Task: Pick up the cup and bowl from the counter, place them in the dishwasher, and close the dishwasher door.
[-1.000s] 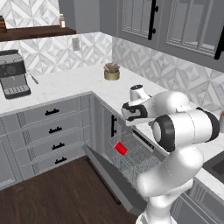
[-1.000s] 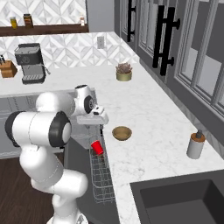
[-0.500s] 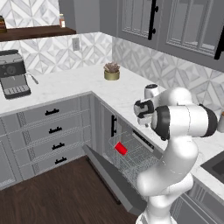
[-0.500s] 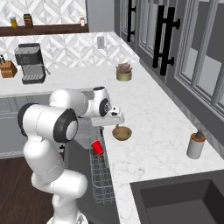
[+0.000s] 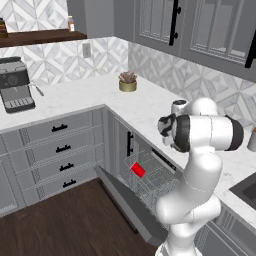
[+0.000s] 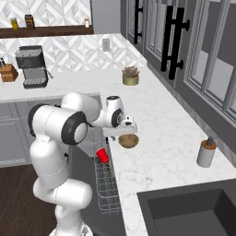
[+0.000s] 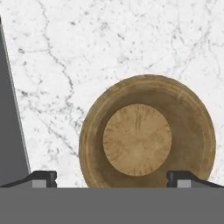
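The tan wooden bowl (image 7: 146,133) rests on the white marble counter (image 7: 87,43), close to its front edge, and is also the bowl (image 6: 128,141) in the right base view. My gripper (image 7: 111,178) hangs just above it, open, with one fingertip (image 7: 41,177) off the bowl's rim over bare counter and the other (image 7: 181,177) over its far side. Nothing is between the fingers. The red cup (image 6: 102,156) lies in the wire rack (image 6: 107,184) of the open dishwasher, seen as the cup (image 5: 138,170) from the left. The dishwasher door (image 5: 132,205) hangs down, open.
A grey soap dispenser (image 6: 206,152) stands on the counter to the right, with the dark sink (image 6: 193,207) in front of it. A potted plant (image 6: 131,76) sits at the back, and a coffee machine (image 6: 31,67) with a knife block (image 6: 8,72) far left.
The arm has swung from over the dishwasher rack across to the counter, and the hand now points down over the bowl. The gripper stayed open; the cup stayed in the rack.
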Controlling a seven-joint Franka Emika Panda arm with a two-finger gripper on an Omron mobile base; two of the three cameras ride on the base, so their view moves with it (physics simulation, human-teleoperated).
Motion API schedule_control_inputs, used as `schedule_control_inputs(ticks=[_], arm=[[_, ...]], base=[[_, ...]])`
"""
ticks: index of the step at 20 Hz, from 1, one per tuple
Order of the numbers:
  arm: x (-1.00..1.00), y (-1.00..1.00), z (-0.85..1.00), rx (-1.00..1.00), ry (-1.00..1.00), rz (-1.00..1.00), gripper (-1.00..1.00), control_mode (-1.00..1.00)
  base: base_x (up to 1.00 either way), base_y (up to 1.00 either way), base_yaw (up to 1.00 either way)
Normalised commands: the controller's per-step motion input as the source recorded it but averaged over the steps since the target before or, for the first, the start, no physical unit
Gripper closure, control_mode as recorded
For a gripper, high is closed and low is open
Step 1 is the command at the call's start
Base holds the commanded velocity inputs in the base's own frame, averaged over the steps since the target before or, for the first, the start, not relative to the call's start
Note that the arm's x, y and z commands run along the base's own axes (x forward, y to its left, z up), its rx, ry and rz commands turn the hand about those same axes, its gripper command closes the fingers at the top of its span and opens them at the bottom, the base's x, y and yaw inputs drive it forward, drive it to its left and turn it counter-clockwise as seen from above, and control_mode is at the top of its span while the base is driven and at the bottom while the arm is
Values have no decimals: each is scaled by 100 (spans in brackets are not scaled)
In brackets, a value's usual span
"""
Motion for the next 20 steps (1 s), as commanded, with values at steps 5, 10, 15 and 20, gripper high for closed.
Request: schedule_control_inputs(ticks=[5, 10, 15, 20], arm=[[-1, 0, -29, 0, -2, 1, -100, -100], [0, -1, -30, 0, -1, 0, 100, -100], [0, -2, -10, 0, -2, 1, 100, -100], [-9, 3, 2, 0, -2, 0, 100, -100]], base=[[0, 0, 0], [0, 0, 0], [0, 0, 0], [0, 0, 0]])
